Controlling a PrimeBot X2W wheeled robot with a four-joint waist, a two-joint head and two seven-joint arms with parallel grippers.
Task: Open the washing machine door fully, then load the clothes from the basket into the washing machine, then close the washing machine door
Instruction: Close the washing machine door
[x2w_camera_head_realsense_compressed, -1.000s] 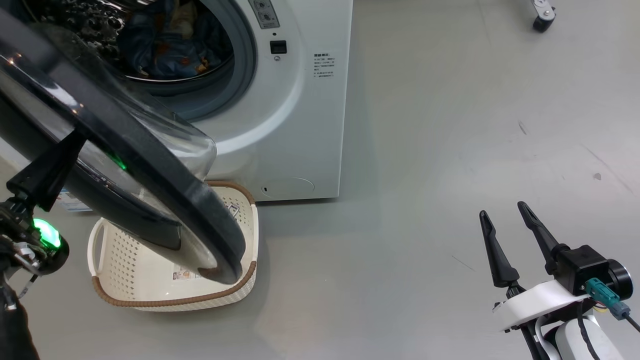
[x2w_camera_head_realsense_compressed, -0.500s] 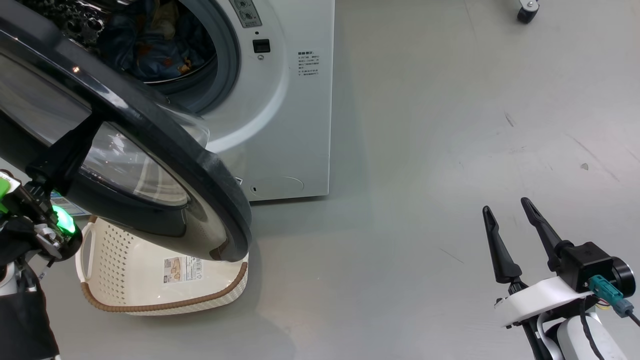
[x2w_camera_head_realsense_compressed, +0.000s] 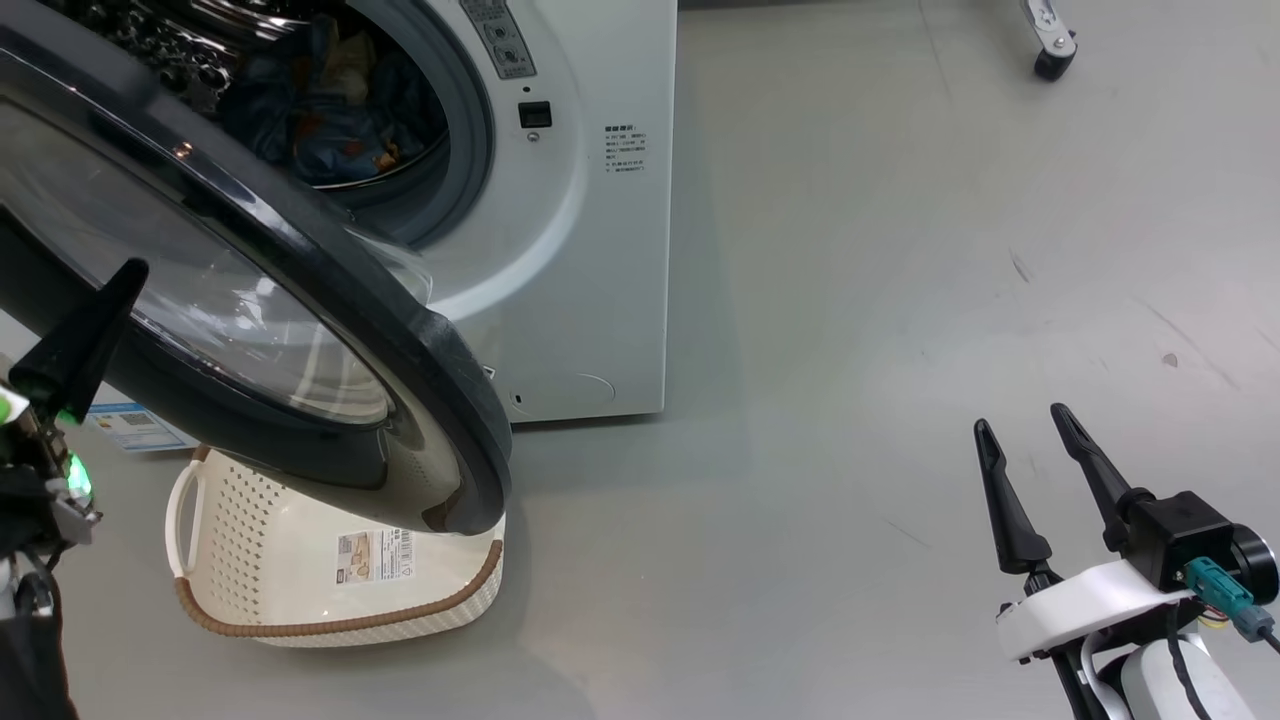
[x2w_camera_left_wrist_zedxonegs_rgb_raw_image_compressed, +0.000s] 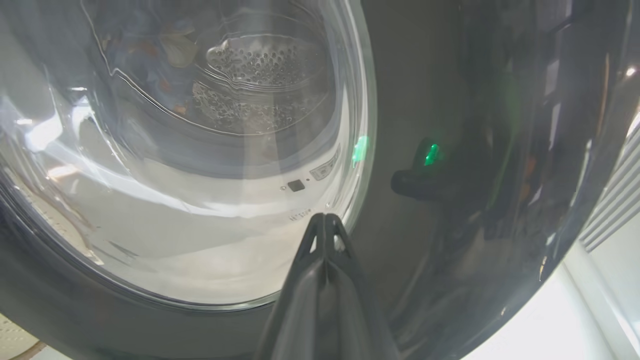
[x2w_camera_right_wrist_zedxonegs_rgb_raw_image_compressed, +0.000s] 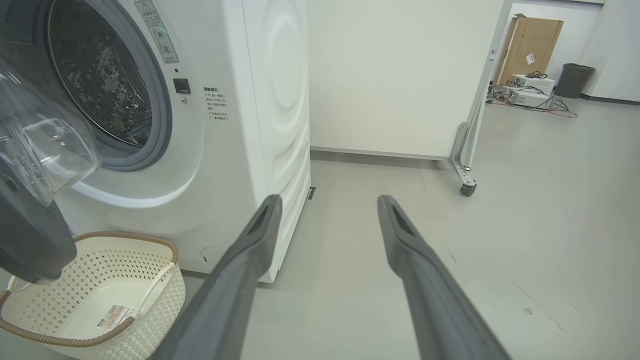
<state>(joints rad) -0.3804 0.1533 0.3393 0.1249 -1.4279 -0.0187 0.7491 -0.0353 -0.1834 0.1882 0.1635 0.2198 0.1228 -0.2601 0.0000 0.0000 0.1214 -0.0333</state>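
Door: washing machine door (x2w_camera_head_realsense_compressed: 250, 330) partly open, over the basket (x2w_camera_head_realsense_compressed: 230, 520) (sticker (x2w_camera_head_realsense_compressed: 375, 556) showing).
Clothes (x2w_camera_head_realsense_compressed: 330, 130): inside washing machine (x2w_camera_head_realsense_compressed: 590, 250), far left.
Left gripper (x2w_camera_left_wrist_zedxonegs_rgb_raw_image_compressed: 325, 220): fingers closed, by door's outer face.
Right gripper (x2w_camera_head_realsense_compressed: 1020, 417): fingers apart, empty, near right.

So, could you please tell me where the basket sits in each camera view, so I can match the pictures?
Head view: the basket is at the lower left, on the floor, partly under the washing machine door.
Left wrist view: what looks like a cream perforated sliver of the basket, in the bottom-left corner.
Right wrist view: the basket is in the bottom-left corner.
Shared landmark: the door's black rim, just above the basket in every view.
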